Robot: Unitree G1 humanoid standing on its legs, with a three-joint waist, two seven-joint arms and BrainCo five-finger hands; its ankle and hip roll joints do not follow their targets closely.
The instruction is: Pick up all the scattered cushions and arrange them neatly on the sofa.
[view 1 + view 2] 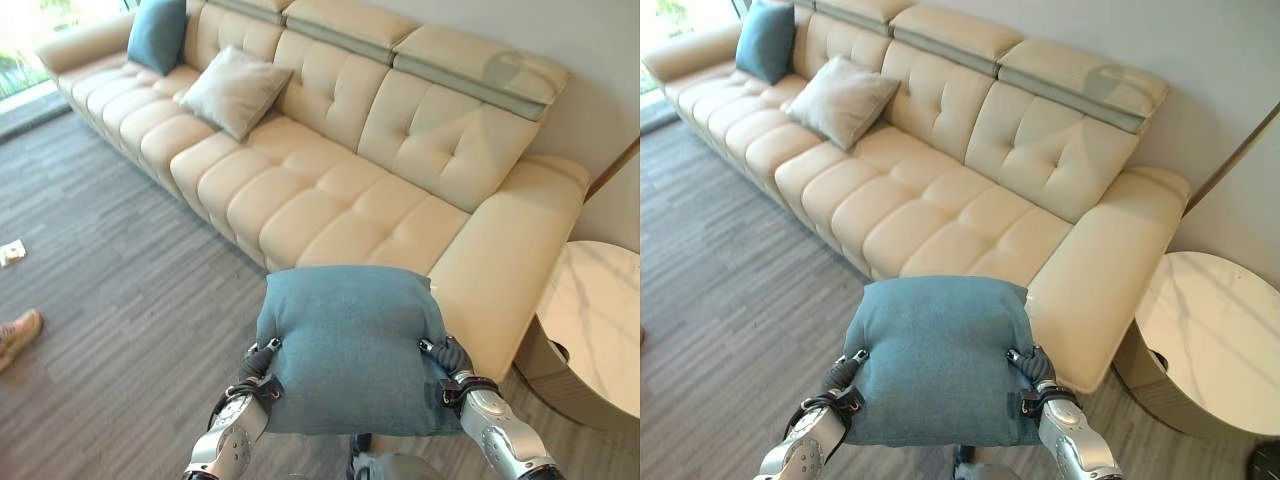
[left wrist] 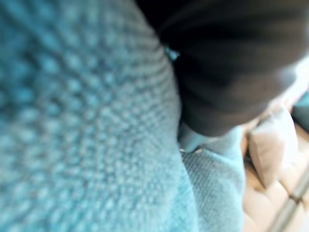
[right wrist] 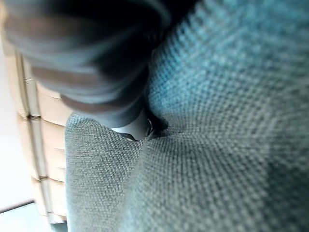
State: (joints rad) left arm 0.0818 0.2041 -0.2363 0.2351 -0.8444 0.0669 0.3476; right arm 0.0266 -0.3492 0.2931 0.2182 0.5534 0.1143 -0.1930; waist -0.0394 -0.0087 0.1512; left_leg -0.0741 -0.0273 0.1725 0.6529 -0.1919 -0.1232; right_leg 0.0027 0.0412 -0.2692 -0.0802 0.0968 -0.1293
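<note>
Both my arms reach forward, my left hand (image 1: pixel 262 365) and right hand (image 1: pixel 447 362) pressed against opposite sides of the teal cushion (image 1: pixel 350 345), which I carry off the floor before the sofa (image 1: pixel 330 190). My fingers are buried in the fabric, partly closed on it. Head views show a beige cushion (image 1: pixel 235 90) and another teal cushion (image 1: pixel 157 32) on the sofa, and a round table (image 1: pixel 1215 345) beside it
</note>
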